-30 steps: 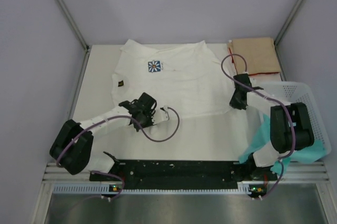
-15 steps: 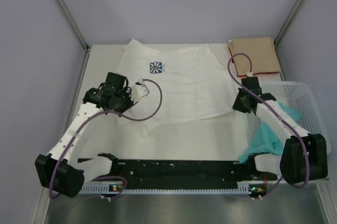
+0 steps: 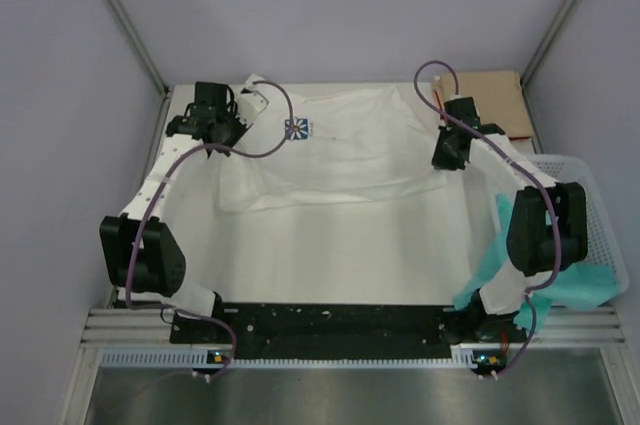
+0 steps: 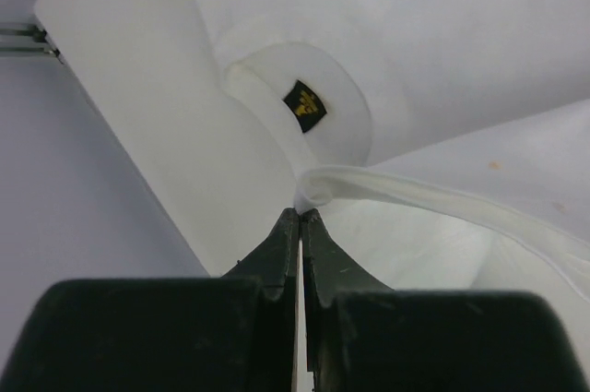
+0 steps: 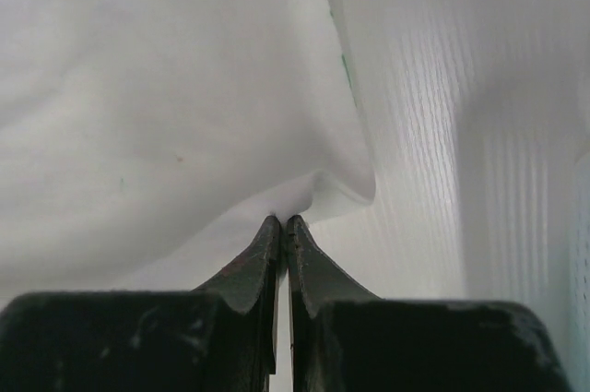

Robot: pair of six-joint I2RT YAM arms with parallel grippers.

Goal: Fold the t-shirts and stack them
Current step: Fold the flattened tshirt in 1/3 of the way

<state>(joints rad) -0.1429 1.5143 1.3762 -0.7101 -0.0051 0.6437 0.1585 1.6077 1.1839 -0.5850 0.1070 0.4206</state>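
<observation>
I see both arms stretched to the far side of the table (image 3: 330, 265). The left gripper (image 4: 300, 219) is clenched on a rolled edge of the white tee (image 3: 340, 155), just below the collar with its small black label (image 4: 305, 106); the jaws are pressed together with the cloth at their tips. The right gripper (image 5: 284, 222) is also clenched, and it pinches a fold of the same tee at its right side. Between the two grippers the tee is spread across the far half of the table, wrinkled along its near edge, and the blue daisy print (image 3: 294, 127) faces up near the left gripper. The tan tee (image 3: 497, 95) lies folded in the far right corner, partly behind the right arm. The basket (image 3: 590, 190) stands at the right edge, and a teal cloth (image 3: 497, 260) hangs out of it toward the right arm's base.
</observation>
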